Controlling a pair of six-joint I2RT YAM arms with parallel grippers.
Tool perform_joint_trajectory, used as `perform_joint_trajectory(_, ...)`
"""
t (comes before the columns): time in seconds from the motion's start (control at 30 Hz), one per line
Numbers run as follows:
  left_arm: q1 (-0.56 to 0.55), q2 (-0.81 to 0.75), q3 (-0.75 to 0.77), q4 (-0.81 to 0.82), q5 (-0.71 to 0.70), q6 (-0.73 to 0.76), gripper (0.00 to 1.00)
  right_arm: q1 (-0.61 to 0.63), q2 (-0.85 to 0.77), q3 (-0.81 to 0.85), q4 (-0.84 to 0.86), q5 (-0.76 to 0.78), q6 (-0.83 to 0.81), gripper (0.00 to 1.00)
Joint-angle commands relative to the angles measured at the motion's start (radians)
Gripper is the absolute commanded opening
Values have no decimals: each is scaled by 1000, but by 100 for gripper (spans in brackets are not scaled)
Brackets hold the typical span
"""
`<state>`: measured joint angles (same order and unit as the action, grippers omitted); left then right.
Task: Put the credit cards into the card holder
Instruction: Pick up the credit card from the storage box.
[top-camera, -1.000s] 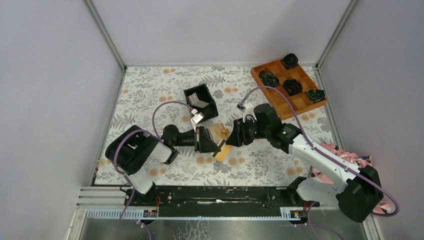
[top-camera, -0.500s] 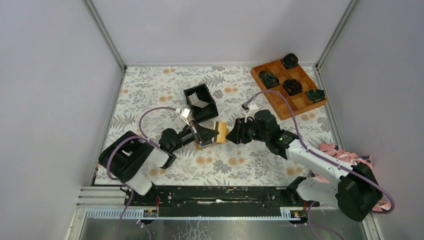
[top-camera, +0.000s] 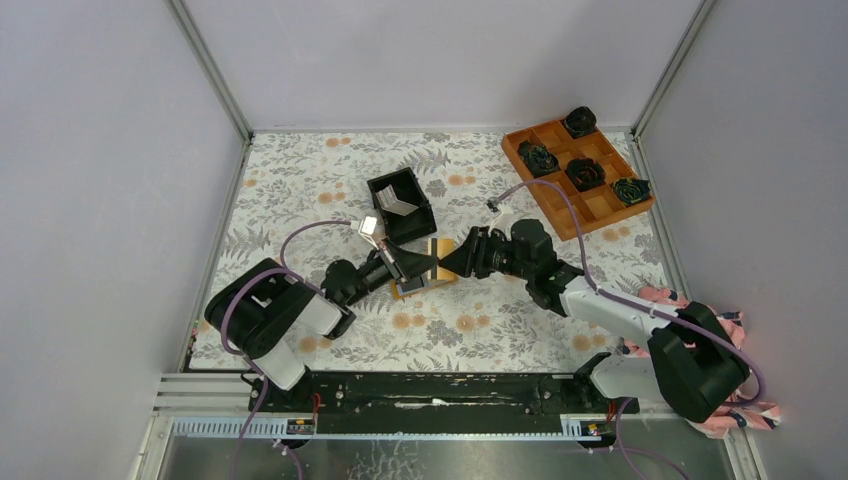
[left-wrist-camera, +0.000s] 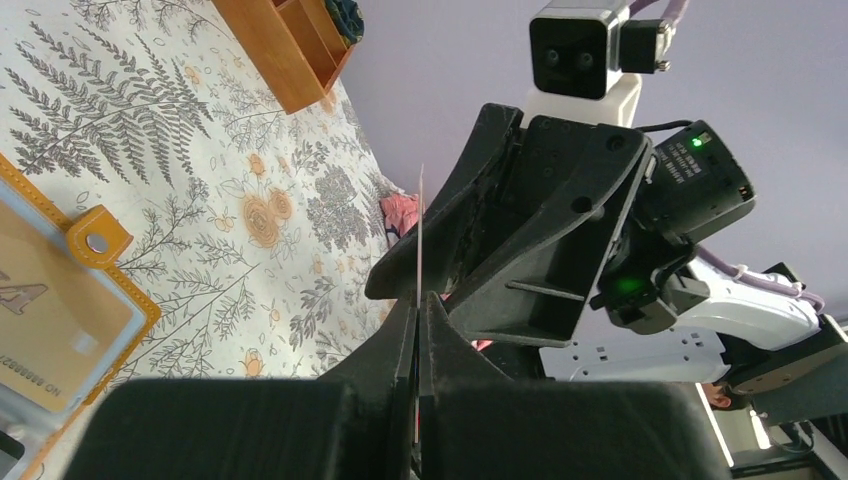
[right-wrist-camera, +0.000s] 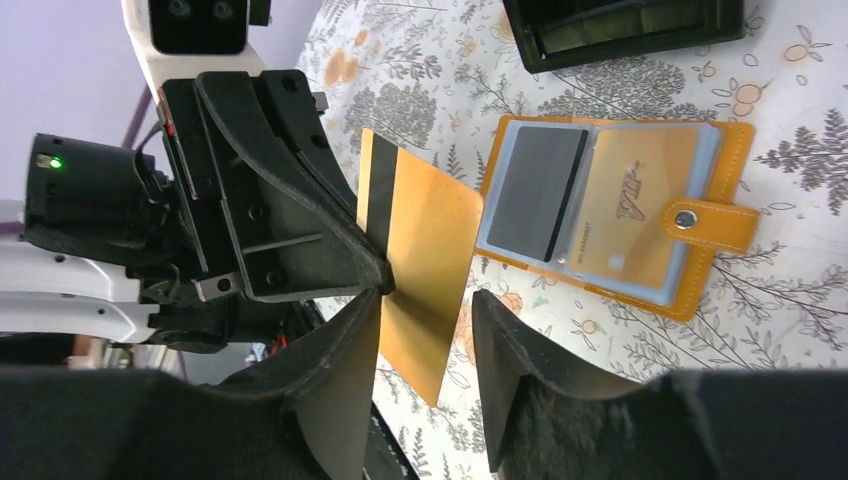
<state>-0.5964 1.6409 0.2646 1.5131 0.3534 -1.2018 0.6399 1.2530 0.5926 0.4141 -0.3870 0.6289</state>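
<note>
- The two arms meet nose to nose in the middle of the desk (top-camera: 300, 180), right above the card holder (right-wrist-camera: 715, 225).
- The left gripper (left-wrist-camera: 418, 310) has its jaws pressed together on a tan card (right-wrist-camera: 425, 240) with a dark stripe. It pinches the card at one edge and holds it up off the desk.
- The right gripper (right-wrist-camera: 427, 330) comes in from 3 o'clock. Its jaws stand apart, one on each side of the card's free end, and I can see a gap on at least one side, so I'd say it isn't clamped yet.
- The card holder lies flat and open on the desk beneath them, blue pockets up. A dark card (right-wrist-camera: 528, 195) sits in one pocket and a gold card (right-wrist-camera: 630, 210) in the other.
- The black bin (top-camera: 385, 190) sits at about 11 o'clock from the holder, with at least one pale card (top-camera: 400, 207) left inside.
- To me this looks like a hand-over in mid-air, or a re-grip, so the card can be turned for a pocket.
- Next, I reckon the right jaws need to close squarely on the card before the left ones let go, or it will drop.
- After that, the card has to be tipped flat and its leading edge lined up with a pocket mouth, then slid in shallow so the holder doesn't skid.
</note>
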Motion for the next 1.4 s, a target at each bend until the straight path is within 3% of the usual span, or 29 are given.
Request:
perform_joint_trajectory(0.0, -14, 2, 25, 89, -27, -46, 0, -27, 32, -28, 211, -90, 97, 45)
perform_joint_trajectory(0.07, -16, 4, 29, 90, -30, -61, 0, -39, 50, -46, 282, -123, 139, 39)
perform_joint_trajectory(0.23, -18, 35, 48, 91, -25, -103, 1, -56, 114, -74, 504, -215, 259, 0)
perform_joint_trajectory(0.37, -11, 44, 16, 92, -68, -120, 23, -62, 126, -56, 490, -223, 260, 0)
perform_joint_trajectory(0.47, 13, 33, -27, 84, -116, -120, 36, -62, 105, -3, 350, -193, 175, 0)
perform_joint_trajectory(0.57, 49, 22, -56, 52, -149, -112, 42, -61, 94, 68, 170, -140, 78, 0)
perform_joint_trajectory(0.7, 73, -7, -86, -21, -199, -68, 45, -61, 108, 164, -87, -55, -47, 0)
perform_joint_trajectory(0.83, 79, -63, -87, -154, -250, 5, 46, -60, 141, 218, -213, -1, -122, 0)
perform_joint_trajectory(1.0, 73, -193, -80, -445, -350, 110, 46, -13, 208, 305, -368, 107, -214, 0)
perform_joint_trajectory(1.2, 21, -361, -31, -786, -493, 257, 39, 97, 329, 440, -514, 267, -283, 0)
perform_joint_trajectory(1.37, -19, -351, 25, -919, -531, 312, 33, 140, 405, 539, -619, 366, -309, 0)
